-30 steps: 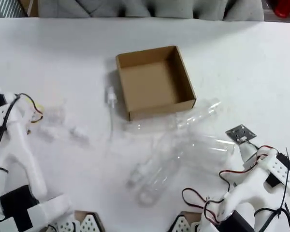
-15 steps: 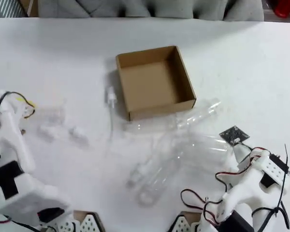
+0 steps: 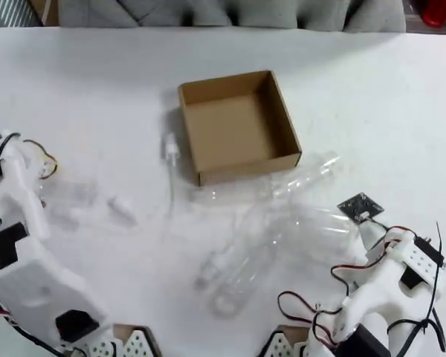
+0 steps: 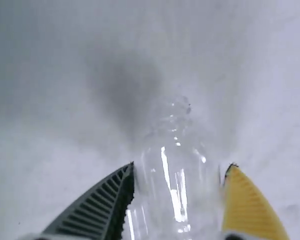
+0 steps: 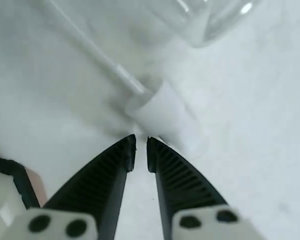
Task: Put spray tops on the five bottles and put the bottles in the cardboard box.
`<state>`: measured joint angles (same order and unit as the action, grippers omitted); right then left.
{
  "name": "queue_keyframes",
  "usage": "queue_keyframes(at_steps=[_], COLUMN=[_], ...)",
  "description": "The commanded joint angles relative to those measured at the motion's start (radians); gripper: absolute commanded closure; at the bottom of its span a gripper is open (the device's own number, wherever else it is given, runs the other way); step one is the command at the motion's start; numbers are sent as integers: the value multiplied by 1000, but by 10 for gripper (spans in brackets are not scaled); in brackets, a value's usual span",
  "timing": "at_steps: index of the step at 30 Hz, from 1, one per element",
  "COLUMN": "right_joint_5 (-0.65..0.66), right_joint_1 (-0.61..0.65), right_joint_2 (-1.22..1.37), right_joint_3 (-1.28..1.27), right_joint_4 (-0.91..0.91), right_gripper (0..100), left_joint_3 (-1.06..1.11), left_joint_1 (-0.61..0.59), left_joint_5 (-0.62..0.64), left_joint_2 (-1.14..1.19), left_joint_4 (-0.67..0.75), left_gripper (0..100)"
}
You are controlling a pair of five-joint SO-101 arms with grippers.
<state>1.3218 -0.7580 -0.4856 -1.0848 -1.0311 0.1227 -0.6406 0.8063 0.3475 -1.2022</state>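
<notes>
Between the grey and yellow fingers (image 4: 110,200) of my left gripper (image 4: 179,172) lies a clear bottle (image 4: 172,150); the gripper is open and straddles it. From above, that bottle (image 3: 74,195) lies at the left beside the left arm (image 3: 15,201). My right gripper (image 5: 140,144) is shut with nothing in it, its tips just short of a white spray top (image 5: 162,112) with a thin tube. The right arm (image 3: 386,268) is at the front right. Several clear bottles (image 3: 267,223) lie in front of the open cardboard box (image 3: 238,126).
Another spray top (image 3: 171,152) with its tube lies left of the box, and a small white one (image 3: 120,205) lies near the left bottle. A clear bottle's end (image 5: 210,15) lies beyond the right gripper. The table's far edge is bare.
The left arm has swung in and come down over the bottle at the left. The right arm shifted slightly left and toward the bottles, then stayed put.
</notes>
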Motion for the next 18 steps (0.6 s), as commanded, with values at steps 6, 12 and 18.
queue_keyframes(at_steps=[6,12,18], right_joint_5=[9,2,-2], right_joint_1=[10,2,1], right_joint_2=[-27,-27,-28], right_joint_3=[6,8,71], right_joint_4=[4,1,-133], right_gripper=[982,982,982], left_joint_3=[-77,-137,-273], left_joint_1=[47,50,139], left_joint_5=[-40,-81,-103], left_joint_2=[10,5,4], left_joint_4=[0,-11,-124], left_gripper=[897,973,979])
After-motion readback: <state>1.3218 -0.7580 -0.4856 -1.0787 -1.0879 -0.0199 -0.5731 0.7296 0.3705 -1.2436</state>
